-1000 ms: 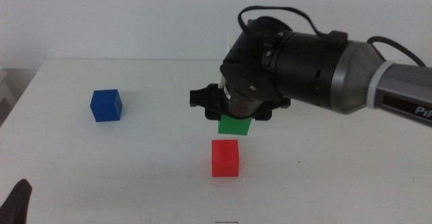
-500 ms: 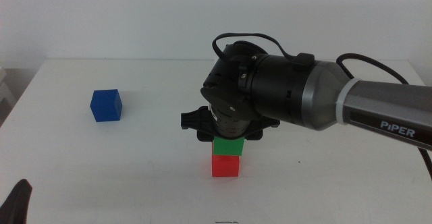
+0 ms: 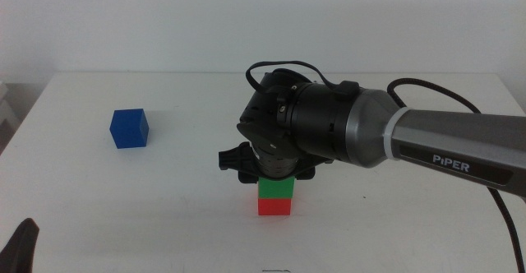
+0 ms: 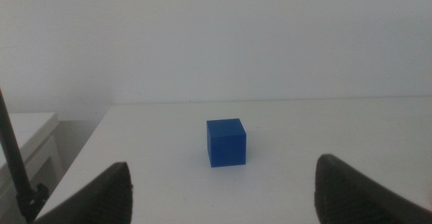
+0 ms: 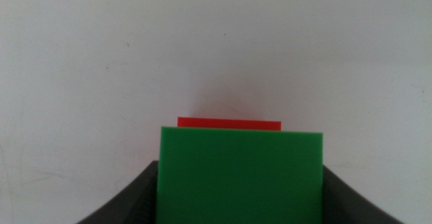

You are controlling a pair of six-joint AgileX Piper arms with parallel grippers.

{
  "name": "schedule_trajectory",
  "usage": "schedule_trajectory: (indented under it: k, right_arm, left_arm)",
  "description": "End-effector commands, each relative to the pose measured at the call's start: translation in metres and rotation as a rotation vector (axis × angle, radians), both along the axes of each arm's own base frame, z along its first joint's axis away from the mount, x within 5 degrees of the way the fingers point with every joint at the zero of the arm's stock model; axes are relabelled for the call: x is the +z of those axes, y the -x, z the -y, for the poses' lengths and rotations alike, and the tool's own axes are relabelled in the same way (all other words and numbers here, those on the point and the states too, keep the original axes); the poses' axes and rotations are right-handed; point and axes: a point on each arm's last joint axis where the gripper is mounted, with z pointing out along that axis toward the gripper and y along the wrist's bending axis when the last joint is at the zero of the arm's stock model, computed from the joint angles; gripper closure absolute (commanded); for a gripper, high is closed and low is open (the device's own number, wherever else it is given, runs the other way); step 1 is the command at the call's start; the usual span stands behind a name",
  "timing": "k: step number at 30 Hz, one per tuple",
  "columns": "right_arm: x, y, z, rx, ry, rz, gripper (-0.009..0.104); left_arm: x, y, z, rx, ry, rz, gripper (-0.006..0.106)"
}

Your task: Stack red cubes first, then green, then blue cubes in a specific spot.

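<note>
The red cube [image 3: 274, 206] sits on the white table near the front middle. The green cube [image 3: 275, 188] rests squarely on top of it. My right gripper [image 3: 275, 179] reaches down from the right and is shut on the green cube; in the right wrist view the green cube [image 5: 239, 173] fills the space between the jaws, with a strip of the red cube [image 5: 229, 123] showing past it. The blue cube [image 3: 129, 128] stands alone at the left, also in the left wrist view [image 4: 226, 142]. My left gripper [image 3: 20, 244] waits open at the bottom left corner.
The white table [image 3: 394, 215] has a pale wall behind it. The right arm's thick dark wrist [image 3: 312, 125] and cable hang over the stack. A white piece of furniture [image 4: 27, 143] stands beyond the table's left edge.
My right gripper has carried the green cube forward and down, from hovering behind the red cube to resting on top of it. The blue cube and left arm have not moved.
</note>
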Motion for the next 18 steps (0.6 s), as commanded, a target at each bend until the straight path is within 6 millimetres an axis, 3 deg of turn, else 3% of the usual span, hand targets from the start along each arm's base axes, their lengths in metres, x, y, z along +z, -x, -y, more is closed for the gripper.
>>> schedule_trajectory:
  k: [1,9,18]
  right_arm:
    - [0.0310,-0.0012,0.0024,0.030,-0.040,0.089,0.096]
    - [0.0304,-0.0023,0.0026,0.035,-0.029,0.099,0.094]
    - [0.0313,-0.0034,0.0010,0.045,-0.043,0.115,0.076]
  left_arm:
    - [0.0093,0.0019,0.0001,-0.003,0.016,0.102,0.010]
    - [0.0093,0.0019,0.0001,-0.003,0.016,0.102,0.010]
    - [0.0093,0.0019,0.0001,-0.003,0.016,0.102,0.010]
